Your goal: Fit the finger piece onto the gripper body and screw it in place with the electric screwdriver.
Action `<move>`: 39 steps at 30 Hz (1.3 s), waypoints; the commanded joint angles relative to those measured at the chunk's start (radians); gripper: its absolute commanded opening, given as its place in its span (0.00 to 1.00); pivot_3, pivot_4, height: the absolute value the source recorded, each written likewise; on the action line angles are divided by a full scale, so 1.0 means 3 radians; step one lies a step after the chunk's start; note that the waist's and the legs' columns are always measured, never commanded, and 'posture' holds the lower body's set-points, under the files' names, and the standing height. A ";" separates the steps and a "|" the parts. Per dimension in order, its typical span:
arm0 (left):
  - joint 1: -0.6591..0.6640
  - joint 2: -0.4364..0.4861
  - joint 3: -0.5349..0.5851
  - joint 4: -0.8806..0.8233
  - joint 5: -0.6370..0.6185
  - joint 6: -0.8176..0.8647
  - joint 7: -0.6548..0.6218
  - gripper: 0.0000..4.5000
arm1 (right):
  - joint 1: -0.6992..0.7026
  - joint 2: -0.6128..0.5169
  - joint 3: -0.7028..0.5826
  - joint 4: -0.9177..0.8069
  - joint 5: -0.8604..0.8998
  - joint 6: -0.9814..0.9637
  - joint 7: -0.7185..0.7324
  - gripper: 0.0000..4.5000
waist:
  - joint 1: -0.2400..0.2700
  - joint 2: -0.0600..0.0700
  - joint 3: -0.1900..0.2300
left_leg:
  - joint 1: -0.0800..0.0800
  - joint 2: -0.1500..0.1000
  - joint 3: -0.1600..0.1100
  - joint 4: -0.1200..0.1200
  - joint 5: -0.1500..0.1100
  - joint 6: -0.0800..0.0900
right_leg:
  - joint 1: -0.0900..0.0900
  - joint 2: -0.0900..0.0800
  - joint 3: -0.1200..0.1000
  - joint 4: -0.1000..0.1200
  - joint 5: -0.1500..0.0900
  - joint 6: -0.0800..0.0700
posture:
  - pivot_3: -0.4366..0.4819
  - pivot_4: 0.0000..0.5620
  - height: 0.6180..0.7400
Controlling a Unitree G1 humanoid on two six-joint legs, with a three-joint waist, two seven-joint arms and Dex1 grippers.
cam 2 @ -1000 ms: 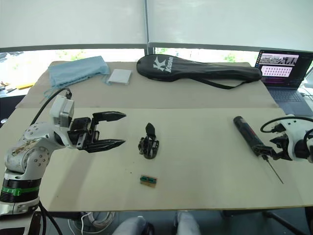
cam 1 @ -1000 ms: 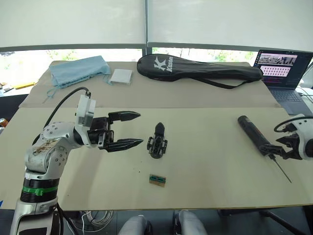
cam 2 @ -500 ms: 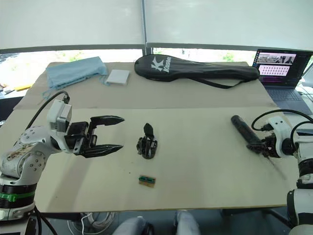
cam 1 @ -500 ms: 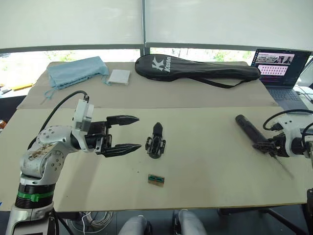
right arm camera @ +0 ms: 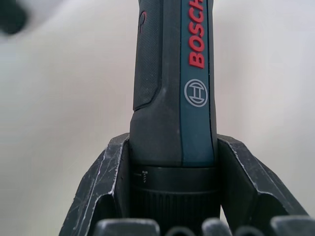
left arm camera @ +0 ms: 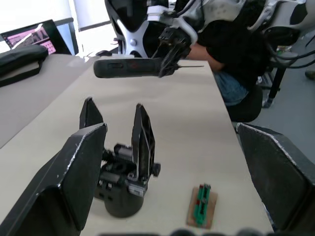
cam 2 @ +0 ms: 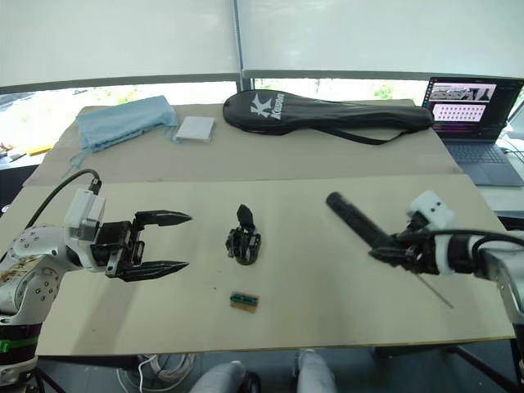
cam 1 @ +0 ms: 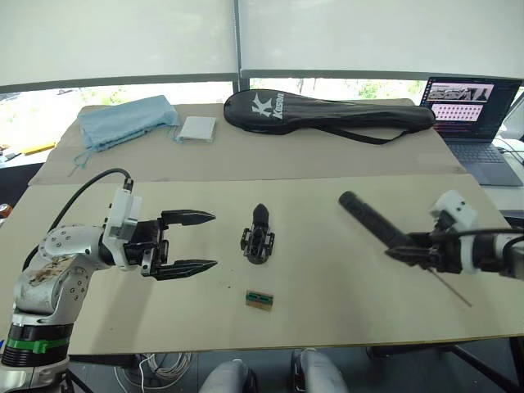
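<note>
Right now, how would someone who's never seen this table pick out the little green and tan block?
Start at the long beige table and find the small black gripper body with two pointed fingers standing near its middle. Just nearer the front edge lies the small green-and-tan block, flat on the surface. It is the only coloured thing among black parts.

Electric screwdriver: matt black rubbery grip with fine texture, a smoother dark teal panel bearing red lettering; thin bare metal bit. Right gripper fingers: matt black plastic, scuffed at the edges. Gripper body: matt black plastic with small metal fittings. Bench: smooth, matt beige sheet. At 11 o'clock, a light blue cloth, soft and creased.
</note>
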 commanded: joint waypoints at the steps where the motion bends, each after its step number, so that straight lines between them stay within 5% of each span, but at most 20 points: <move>1: 0.0035 0.0031 0.0084 -0.0009 0.0005 -0.0111 -0.0019 1.00 | 0.0126 0.0113 -0.0105 -0.0498 0.0022 0.0062 -0.0332 0.43 | 0.0025 -0.0002 0.0001 | 0.0000 -0.0001 0.0000 0.0000 0.0000 0.0001 | 0.0000 0.0000 0.0001 -0.0001 0.0000 0.0001 | 0.48 0.27 1.00; 12: 0.0049 -0.0043 -0.0017 -0.0080 0.0029 -0.0175 0.0102 1.00 | 0.0320 0.0232 0.0373 -0.0394 -0.0267 -0.0373 -0.0521 0.43 | 0.0031 -0.0007 0.0003 | -0.0006 -0.0006 -0.0001 0.0001 0.0003 0.0008 | -0.0003 0.0001 0.0001 -0.0001 0.0002 0.0004 | 0.48 0.27 1.00; 14: 0.0028 -0.0042 -0.0028 -0.0071 0.0028 -0.0177 0.0108 1.00 | 0.0319 0.0216 0.0394 -0.0357 -0.0279 -0.0397 -0.0514 0.67 | 0.0031 -0.0008 0.0003 | -0.0005 -0.0005 -0.0001 0.0001 0.0008 0.0015 | -0.0003 0.0002 0.0002 -0.0001 0.0002 0.0004 | 0.48 0.27 1.00; 18: -0.0025 -0.0054 -0.0070 -0.0040 0.0049 -0.0195 0.0107 1.00 | 0.0313 0.0192 0.0413 -0.0288 -0.0260 -0.0414 -0.0463 0.98 | 0.0030 -0.0011 0.0003 | -0.0004 -0.0004 -0.0002 0.0000 0.0008 0.0016 | -0.0002 0.0003 0.0002 -0.0001 0.0002 0.0004 | 0.48 0.27 1.00; 25: -0.0094 -0.0078 -0.0118 -0.0060 0.0033 -0.0158 0.0086 1.00 | 0.0105 -0.0020 0.0312 -0.0275 -0.0126 -0.0276 -0.0266 0.99 | 0.0031 -0.0012 0.0004 | -0.0004 -0.0005 -0.0002 0.0000 0.0010 0.0019 | -0.0002 0.0003 0.0002 -0.0001 0.0002 0.0004 | 0.48 0.27 1.00; 29: -0.0112 -0.0066 -0.0149 -0.0086 0.0011 -0.0133 0.0043 1.00 | -0.0150 -0.0479 0.0443 -0.0411 0.0012 0.0223 -0.0104 0.99 | 0.0031 -0.0012 0.0004 | -0.0005 -0.0004 -0.0003 0.0000 0.0010 0.0020 | -0.0003 0.0003 0.0002 -0.0002 0.0002 0.0003 | 0.48 0.27 1.00; 33: -0.0147 -0.0090 -0.0224 -0.0090 0.0047 -0.0174 0.0016 1.00 | -0.0863 -0.0948 0.1040 -0.0572 0.0183 0.1236 -0.0007 0.99 | 0.0029 -0.0013 0.0004 | -0.0008 -0.0002 -0.0003 0.0002 0.0009 0.0019 | -0.0007 0.0001 0.0002 -0.0002 0.0002 0.0002 | 0.48 0.27 1.00; 39: -0.0099 -0.0107 -0.0285 -0.0137 0.0038 -0.0180 -0.0008 1.00 | -0.1857 -0.0780 0.1889 -0.0718 0.0328 0.2082 -0.0092 0.99 | 0.0026 -0.0023 0.0004 | -0.0037 0.0000 -0.0002 0.0003 0.0010 0.0023 | -0.0037 0.0001 0.0001 -0.0002 0.0004 -0.0004 | 0.48 0.27 1.00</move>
